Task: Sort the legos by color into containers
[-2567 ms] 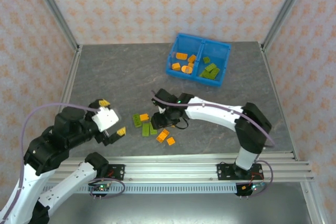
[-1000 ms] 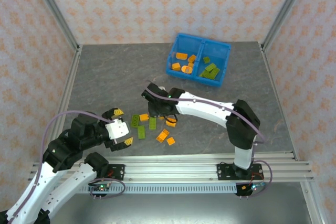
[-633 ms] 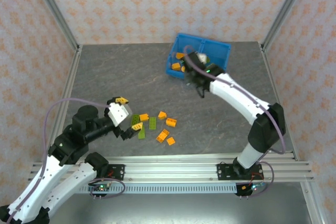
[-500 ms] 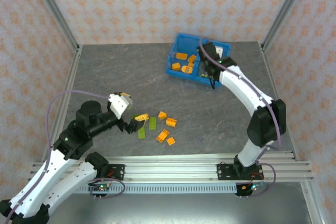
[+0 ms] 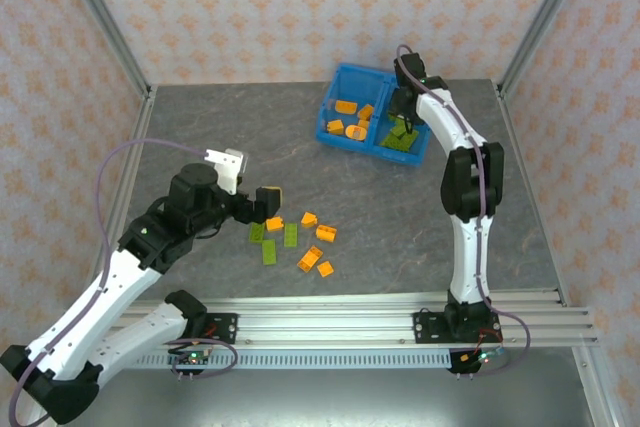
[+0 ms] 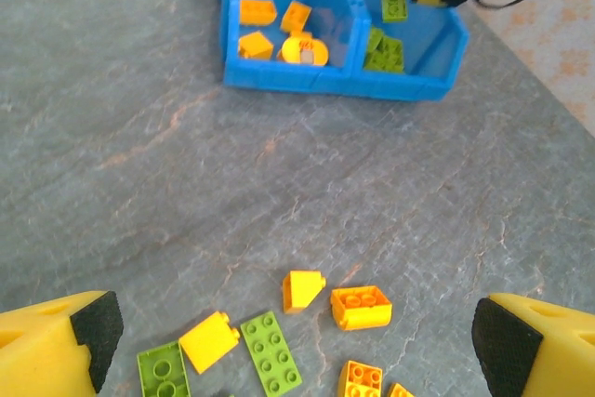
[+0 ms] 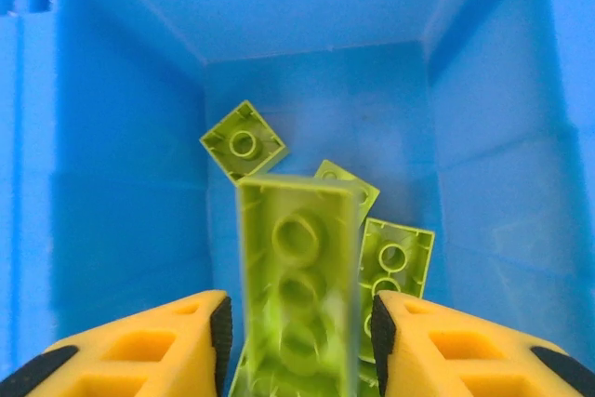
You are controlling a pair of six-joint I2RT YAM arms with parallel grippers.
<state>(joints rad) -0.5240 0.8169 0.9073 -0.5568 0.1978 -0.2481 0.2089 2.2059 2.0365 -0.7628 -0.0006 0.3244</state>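
Currently R tool (image 7: 297, 323) is standing narrowly parted over bin's green compartment (image 7: 307, 72); colour-matched lime brick (image 7: 297, 230) apparently dropping clear. L tool (image 6: 297, 327) is hovering wide above loose bricks (image 6: 361, 308).

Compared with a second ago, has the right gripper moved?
Yes. The right gripper left the loose legos at mid-table and travelled to the far right. It is now over the blue bin's right compartment, above the green legos there.
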